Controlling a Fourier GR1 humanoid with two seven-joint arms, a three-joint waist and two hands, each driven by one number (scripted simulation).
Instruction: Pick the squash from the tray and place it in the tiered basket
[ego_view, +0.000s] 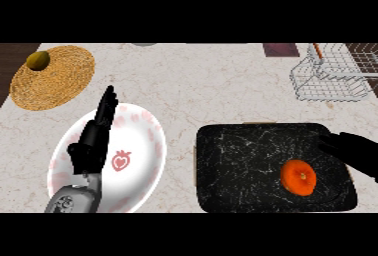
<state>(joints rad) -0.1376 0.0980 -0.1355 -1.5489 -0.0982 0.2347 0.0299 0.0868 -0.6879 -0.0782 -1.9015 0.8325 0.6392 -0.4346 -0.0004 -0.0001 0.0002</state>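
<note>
Orange squash (299, 177) lying on the black tray (236, 165), my right hand (353, 152) above the tray's right edge just beside it, fingers relaxed, my left hand (94, 135) straight-fingered over the white plate (140, 150), wire tiered basket (328, 77) top right.

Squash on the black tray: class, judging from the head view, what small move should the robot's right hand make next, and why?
Probably bring the right hand leftward and down onto the orange squash. The squash lies untouched on the black tray, the hand hovers open at the tray's right edge, and the wire basket holds no squash yet.
</note>
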